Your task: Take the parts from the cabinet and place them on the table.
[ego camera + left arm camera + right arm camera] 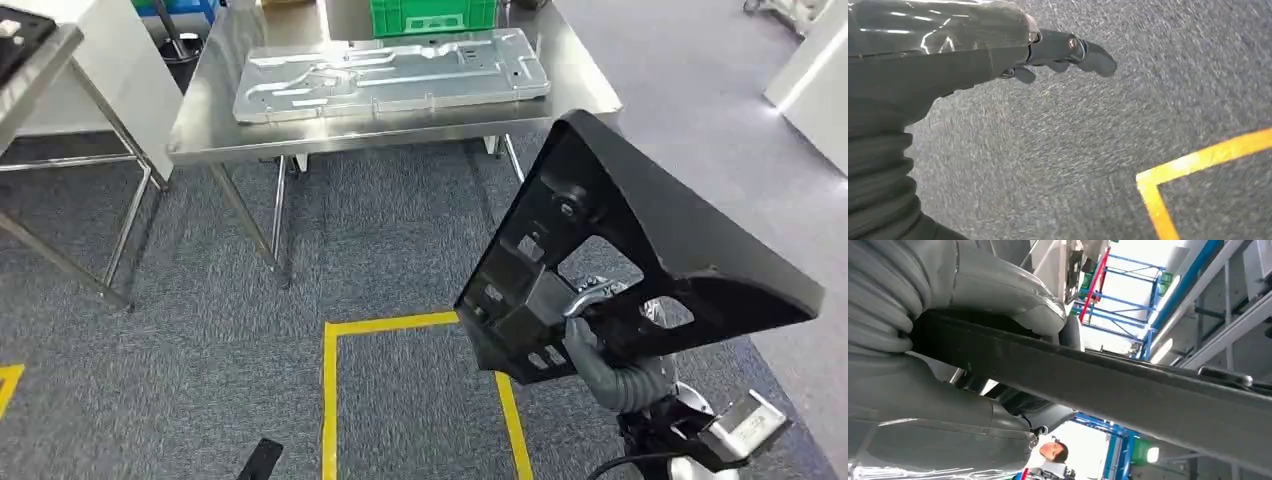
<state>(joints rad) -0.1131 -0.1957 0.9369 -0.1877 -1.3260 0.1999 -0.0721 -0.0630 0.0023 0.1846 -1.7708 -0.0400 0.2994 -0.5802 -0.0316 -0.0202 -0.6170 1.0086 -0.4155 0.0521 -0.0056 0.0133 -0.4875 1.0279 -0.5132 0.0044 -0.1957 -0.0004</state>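
Between the right hand's [600, 335] fingers [998, 290], the black part [640, 230], upright.

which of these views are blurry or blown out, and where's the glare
Left wrist view: carpet streaked with motion blur, sheen on the left hand cover. Right wrist view: background windows blown out white, the black part dark and soft up close. Head view: sharp, with glare on the steel table and the metal panel.

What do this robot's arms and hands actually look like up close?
Each hand has a grey ribbed cover at the wrist, like a bellows, and glossy grey shells. The left hand ends in dark fingers. The right hand has a thick grey thumb, a silvery metal arm section and a black cable below the wrist.
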